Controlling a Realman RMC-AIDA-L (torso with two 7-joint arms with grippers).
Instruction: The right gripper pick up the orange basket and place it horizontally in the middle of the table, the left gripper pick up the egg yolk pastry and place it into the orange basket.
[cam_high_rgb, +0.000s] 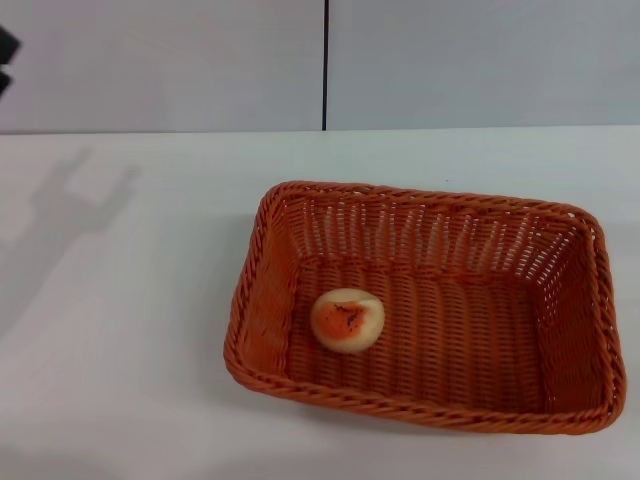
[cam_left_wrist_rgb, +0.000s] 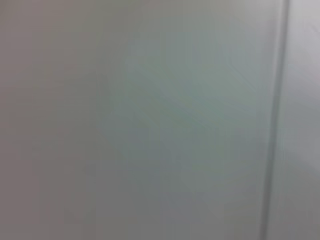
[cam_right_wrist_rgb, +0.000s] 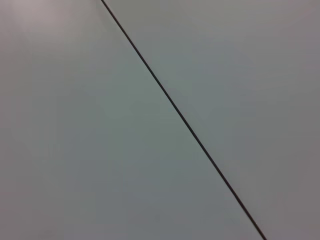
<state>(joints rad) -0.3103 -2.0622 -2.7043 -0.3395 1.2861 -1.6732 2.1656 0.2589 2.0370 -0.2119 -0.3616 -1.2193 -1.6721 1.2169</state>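
Note:
The orange basket (cam_high_rgb: 425, 305) lies lengthwise across the white table (cam_high_rgb: 120, 380), right of the middle in the head view. The egg yolk pastry (cam_high_rgb: 346, 320) rests on the basket's floor near its left end, orange top up and free of any gripper. My left gripper (cam_high_rgb: 5, 60) shows only as dark tips at the far upper left edge, high and well away from the basket. The right gripper is out of view. Both wrist views show only a pale surface crossed by a dark seam.
A pale wall with a dark vertical seam (cam_high_rgb: 325, 65) stands behind the table. The left arm's shadow (cam_high_rgb: 70, 205) falls on the table's left part. A dark seam line (cam_right_wrist_rgb: 182, 120) crosses the right wrist view.

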